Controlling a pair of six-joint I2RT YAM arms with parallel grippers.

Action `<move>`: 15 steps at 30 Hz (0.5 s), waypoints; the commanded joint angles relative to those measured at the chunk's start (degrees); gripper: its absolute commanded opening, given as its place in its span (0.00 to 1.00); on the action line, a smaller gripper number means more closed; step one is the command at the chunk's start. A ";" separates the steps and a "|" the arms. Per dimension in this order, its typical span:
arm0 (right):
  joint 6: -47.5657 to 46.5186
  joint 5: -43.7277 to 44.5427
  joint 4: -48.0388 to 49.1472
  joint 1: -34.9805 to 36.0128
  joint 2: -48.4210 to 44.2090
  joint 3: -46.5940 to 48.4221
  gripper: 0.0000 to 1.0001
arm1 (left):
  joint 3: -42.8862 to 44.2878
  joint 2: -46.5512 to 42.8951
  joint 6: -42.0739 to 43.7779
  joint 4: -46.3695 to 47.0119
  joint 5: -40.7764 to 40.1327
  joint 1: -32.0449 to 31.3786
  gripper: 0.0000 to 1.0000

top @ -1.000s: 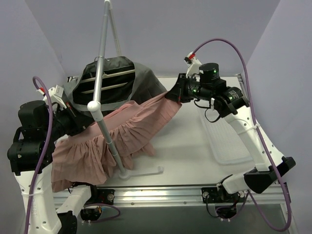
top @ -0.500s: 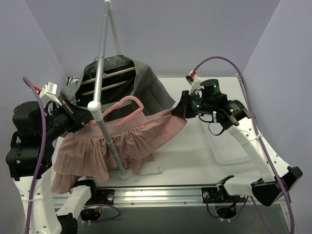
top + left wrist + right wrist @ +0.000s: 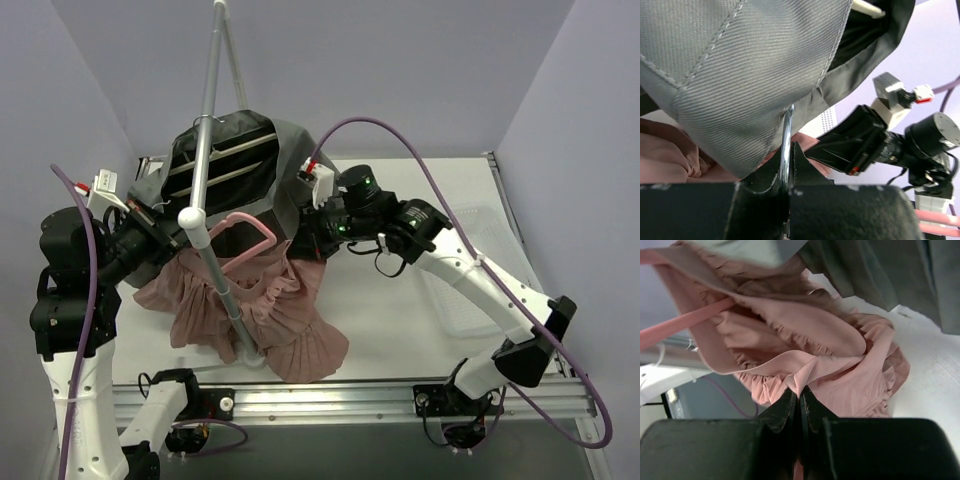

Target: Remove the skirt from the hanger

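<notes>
The pink skirt (image 3: 255,305) hangs bunched around the rack's pole, its hem spilling onto the table. The pink hanger (image 3: 247,222) shows above it, one arm bare. My left gripper (image 3: 168,234) is shut on the hanger's metal hook (image 3: 786,135), under a grey garment. My right gripper (image 3: 302,240) is shut on the skirt's elastic waistband (image 3: 805,371), close to the hanger's right end. In the right wrist view the skirt (image 3: 805,330) sags in folds with the hanger arm (image 3: 685,322) crossing at the left.
A grey and black garment (image 3: 250,160) hangs on the rack's silver pole (image 3: 205,130). The pole's white foot (image 3: 300,352) rests near the front edge. A white tray (image 3: 470,290) lies at the right of the table.
My right gripper has swung left to the rack with the waistband. The skirt, stretched flat before, has gone slack and bunched up. The hanger has come into sight.
</notes>
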 commanded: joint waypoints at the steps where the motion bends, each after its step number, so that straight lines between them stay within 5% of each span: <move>1: 1.68 1.69 2.53 -1.01 2.21 3.07 0.00 | 2.49 0.53 -3.39 6.27 0.48 0.38 0.02; 15: 4.50 -3.50 8.60 -1.01 10.13 0.69 0.00 | 0.56 -0.61 -12.97 11.80 2.06 0.29 0.02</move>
